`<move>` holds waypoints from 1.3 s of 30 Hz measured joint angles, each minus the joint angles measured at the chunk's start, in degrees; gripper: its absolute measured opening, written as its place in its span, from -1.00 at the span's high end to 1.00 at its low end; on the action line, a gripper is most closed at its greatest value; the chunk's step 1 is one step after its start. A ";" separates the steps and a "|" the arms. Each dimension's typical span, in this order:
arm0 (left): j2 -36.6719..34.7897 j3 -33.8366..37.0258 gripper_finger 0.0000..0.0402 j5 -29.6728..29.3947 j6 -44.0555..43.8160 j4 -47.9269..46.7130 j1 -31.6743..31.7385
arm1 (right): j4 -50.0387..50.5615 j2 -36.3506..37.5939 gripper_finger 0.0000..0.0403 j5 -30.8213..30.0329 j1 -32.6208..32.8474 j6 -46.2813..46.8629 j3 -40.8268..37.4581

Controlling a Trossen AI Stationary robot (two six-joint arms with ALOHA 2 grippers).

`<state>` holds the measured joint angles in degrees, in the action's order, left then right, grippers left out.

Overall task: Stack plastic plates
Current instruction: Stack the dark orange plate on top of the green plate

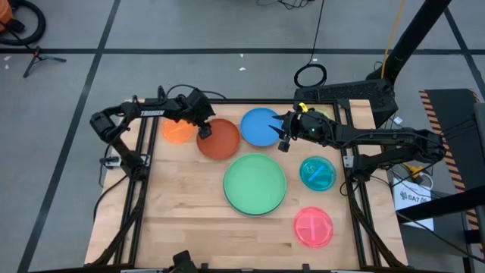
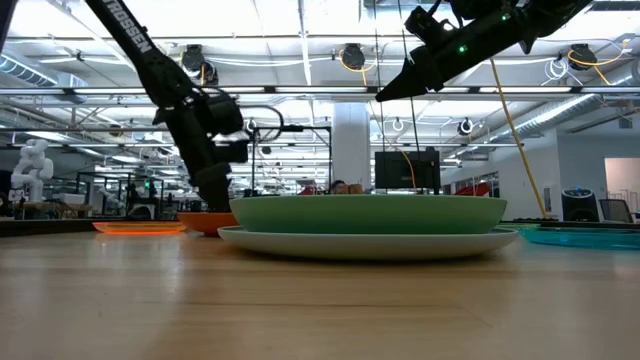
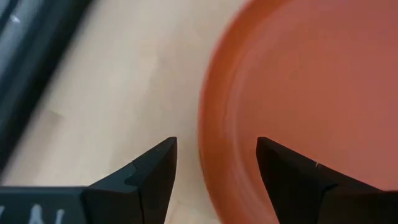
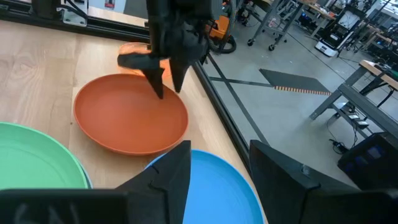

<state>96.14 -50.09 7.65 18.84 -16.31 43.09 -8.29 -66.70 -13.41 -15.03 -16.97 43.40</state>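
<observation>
High view, left gripper [image 1: 203, 133] fingers apart astride rust-red plate [image 1: 220, 139] rim, right gripper [image 1: 283, 141] fingers apart

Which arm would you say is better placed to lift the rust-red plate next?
Left, probably. The left gripper is open with its fingers straddling the rust-red plate's rim, one inside and one outside. The right gripper hangs raised over the blue plate, farther from the red one.

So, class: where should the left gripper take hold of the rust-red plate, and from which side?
By its raised rim. The rust-red plate lies flat, so only the edge offers grip. The left gripper is open, straddling the rim nearest the orange plate; come from above there.
</observation>
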 joint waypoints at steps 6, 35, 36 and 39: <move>3.05 -0.19 -0.13 0.43 -0.10 0.55 -0.02 | -0.02 0.00 0.23 0.00 0.00 -0.04 0.00; 0.81 -0.20 0.94 -1.86 -5.10 -1.84 -0.04 | -0.28 0.00 0.23 -0.07 0.00 -0.23 0.00; 0.07 -0.16 0.94 -1.93 -5.48 -2.16 -0.08 | -0.28 0.00 0.23 -0.05 0.00 -0.24 0.00; -2.77 0.06 0.96 -3.12 -6.83 -4.56 -0.01 | -0.31 0.00 0.23 -0.07 0.00 -0.24 0.00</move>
<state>93.37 -50.03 4.53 12.01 -20.88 43.08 -8.60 -66.70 -13.47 -15.03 -17.21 43.40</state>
